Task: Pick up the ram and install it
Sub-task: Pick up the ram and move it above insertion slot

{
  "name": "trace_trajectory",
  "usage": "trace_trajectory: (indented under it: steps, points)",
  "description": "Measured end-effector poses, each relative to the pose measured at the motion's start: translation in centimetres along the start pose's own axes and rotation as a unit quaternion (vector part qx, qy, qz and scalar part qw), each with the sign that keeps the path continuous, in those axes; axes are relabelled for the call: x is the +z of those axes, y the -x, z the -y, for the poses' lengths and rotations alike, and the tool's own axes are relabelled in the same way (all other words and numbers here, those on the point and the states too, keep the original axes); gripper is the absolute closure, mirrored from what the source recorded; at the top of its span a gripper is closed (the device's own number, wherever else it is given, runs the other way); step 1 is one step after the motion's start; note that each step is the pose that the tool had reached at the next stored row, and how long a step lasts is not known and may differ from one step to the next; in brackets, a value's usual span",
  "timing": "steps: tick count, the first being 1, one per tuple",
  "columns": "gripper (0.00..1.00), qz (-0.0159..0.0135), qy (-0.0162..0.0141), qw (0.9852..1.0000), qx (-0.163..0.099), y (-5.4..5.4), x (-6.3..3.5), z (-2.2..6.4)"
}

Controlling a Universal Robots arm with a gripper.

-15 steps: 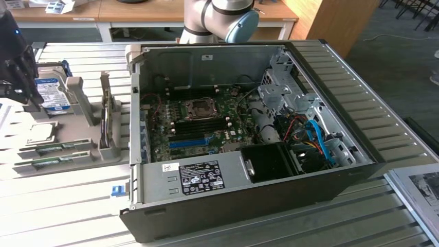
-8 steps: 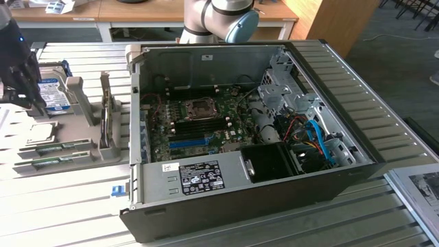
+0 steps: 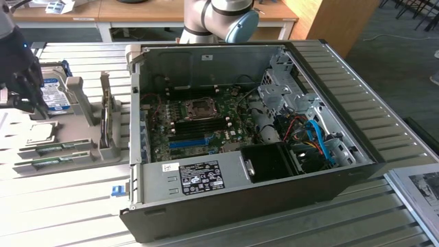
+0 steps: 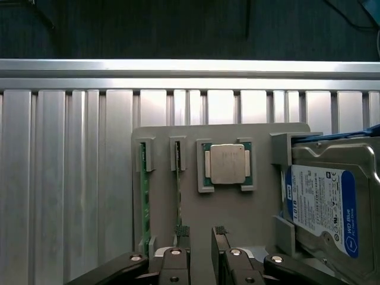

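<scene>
- The ram (image 4: 178, 196) is standing on its long edge in a narrow slot of the gray holder plate (image 4: 237, 217), not yet in the computer.
- A second ram stick (image 4: 143, 196) is standing in the next slot, just beside the first, on the side away from the processor chip.
- The processor chip (image 4: 225, 163) is lying flat in its square nest on the ram's other side. Past it, the hard drive (image 4: 323, 208) with the blue-white label is sitting in its bracket.
- I am hovering my hand (image 4: 202, 237) over the holder plate, jaws standing partly open and carrying nothing, with bare plate showing between my fingers (image 4: 221, 233).
- One fingertip is sitting right at the ram's near end. I cannot tell whether it is touching.
- The holder plate is resting on the slatted metal desk (image 4: 59, 178).
- In the exterior view, the open computer case (image 3: 240, 206) is lying on the same desk to the exterior view's right of the holder, well apart from the ram. Its board is facing up, with the blue slots (image 3: 188, 142) showing.
</scene>
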State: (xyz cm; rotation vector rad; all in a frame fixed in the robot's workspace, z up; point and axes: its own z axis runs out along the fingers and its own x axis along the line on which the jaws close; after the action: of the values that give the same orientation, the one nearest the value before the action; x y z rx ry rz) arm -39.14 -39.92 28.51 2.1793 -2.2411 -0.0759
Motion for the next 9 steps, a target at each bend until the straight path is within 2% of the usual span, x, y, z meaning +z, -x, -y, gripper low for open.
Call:
trace_trajectory:
  steps: [9]
  points:
    - [0.71,0.0000,0.0000,1.0000,0.000,0.0,1.18,0.05]
